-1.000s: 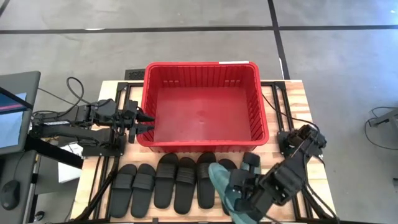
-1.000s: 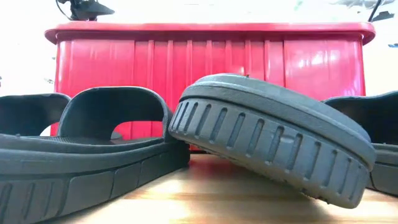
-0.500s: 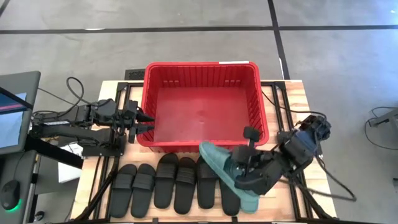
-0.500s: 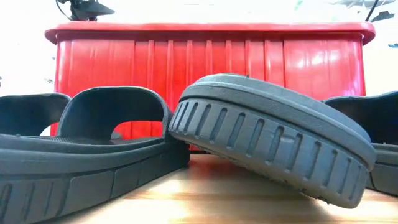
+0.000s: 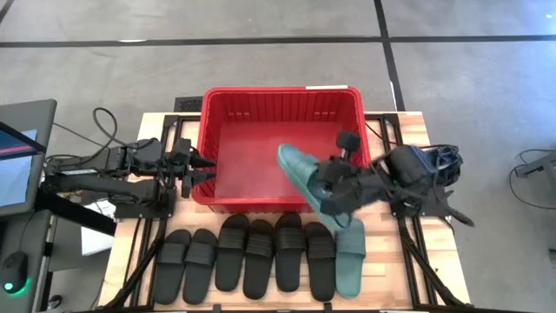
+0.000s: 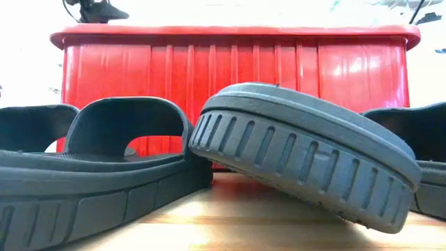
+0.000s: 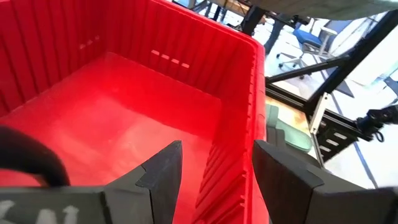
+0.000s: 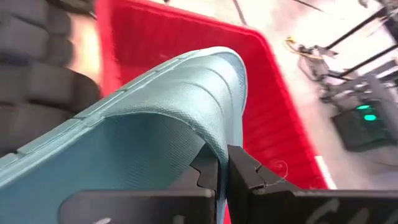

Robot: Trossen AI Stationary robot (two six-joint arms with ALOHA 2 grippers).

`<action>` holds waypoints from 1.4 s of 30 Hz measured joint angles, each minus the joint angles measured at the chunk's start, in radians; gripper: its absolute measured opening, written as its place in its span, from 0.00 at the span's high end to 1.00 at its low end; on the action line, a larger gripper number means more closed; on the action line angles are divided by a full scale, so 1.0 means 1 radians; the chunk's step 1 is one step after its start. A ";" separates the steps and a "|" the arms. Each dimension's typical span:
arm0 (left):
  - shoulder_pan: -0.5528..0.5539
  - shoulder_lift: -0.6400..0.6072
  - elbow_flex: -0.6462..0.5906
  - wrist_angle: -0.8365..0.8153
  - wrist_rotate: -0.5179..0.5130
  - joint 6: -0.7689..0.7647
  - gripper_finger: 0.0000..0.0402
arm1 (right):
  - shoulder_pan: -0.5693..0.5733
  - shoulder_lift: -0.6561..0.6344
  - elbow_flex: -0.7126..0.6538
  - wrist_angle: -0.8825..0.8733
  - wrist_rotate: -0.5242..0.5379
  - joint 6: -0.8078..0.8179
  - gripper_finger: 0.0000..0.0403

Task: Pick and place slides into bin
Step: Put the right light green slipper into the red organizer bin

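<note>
Teal slide carried over the bin's front rim, ready to drop

The right gripper [image 5: 334, 193], right of centre in the high view, is clenched on the strap of a teal-green rubber slide sandal [image 5: 301, 176], which hangs tilted above the near right part of the large red ribbed plastic bin [image 5: 208, 139]. To do this well, I judge it should carry the sandal further toward the bin's middle so the heel clears the rim, then let go low. Its teal mate [image 5: 350, 255] and six black rubber slides [image 5: 245, 255] lie in a row along the lower frame. The left gripper [image 5: 201, 170], fingers apart, waits at the bin's left wall.
</note>
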 joint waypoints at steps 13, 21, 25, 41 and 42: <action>0.000 0.000 0.000 0.000 -0.027 -0.036 0.54 | -0.338 0.007 -0.016 0.000 -0.064 -0.192 1.00; 0.000 0.000 0.000 0.000 -0.028 -0.052 0.54 | -0.496 0.011 -0.183 0.000 -0.116 -0.238 1.00; 0.000 0.000 0.000 0.000 -0.028 -0.054 0.54 | -0.550 0.011 -0.279 0.001 -0.141 -0.253 1.00; 0.000 0.000 0.000 0.000 -0.065 -0.062 0.54 | -0.688 0.011 -0.610 0.304 -0.256 -0.362 1.00; 0.000 0.000 0.000 0.000 -0.070 -0.064 0.54 | -0.694 0.011 -0.622 0.330 -0.270 -0.369 1.00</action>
